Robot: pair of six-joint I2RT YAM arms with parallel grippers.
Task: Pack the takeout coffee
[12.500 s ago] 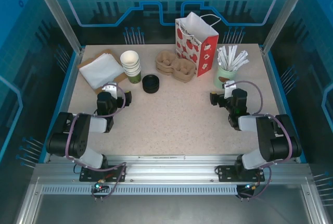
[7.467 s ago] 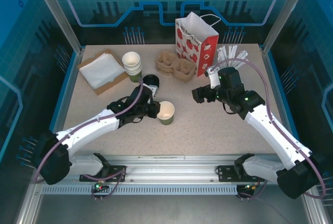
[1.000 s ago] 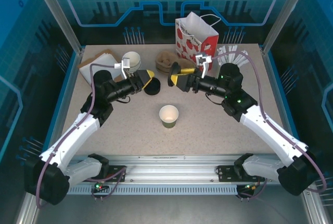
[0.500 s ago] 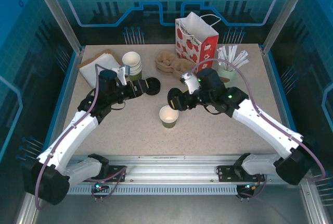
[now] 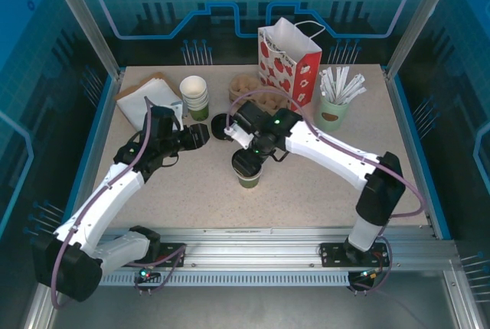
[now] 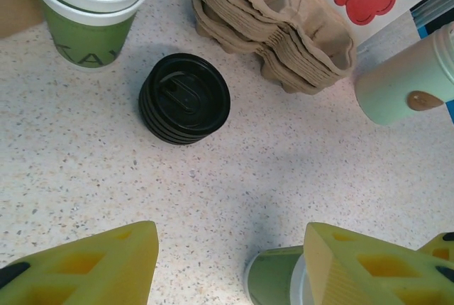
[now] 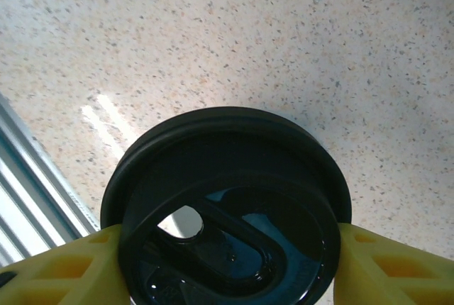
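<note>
STEP: lidding | right jaws grip lid [image 7: 227, 177], cup [image 5: 248, 179] directly below | left jaws open, empty, lid stack [image 6: 184, 98] ahead | NEXT: likely press lid on squarely, release

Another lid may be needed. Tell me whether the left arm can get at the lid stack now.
Probably yes: the left pincer is open just short of the lid stack, bare table between them; cups and carriers stand aside.

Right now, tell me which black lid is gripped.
The lid clamped in the right gripper, over the single green cup. The other lids lie in a stack on the table, untouched.
</note>
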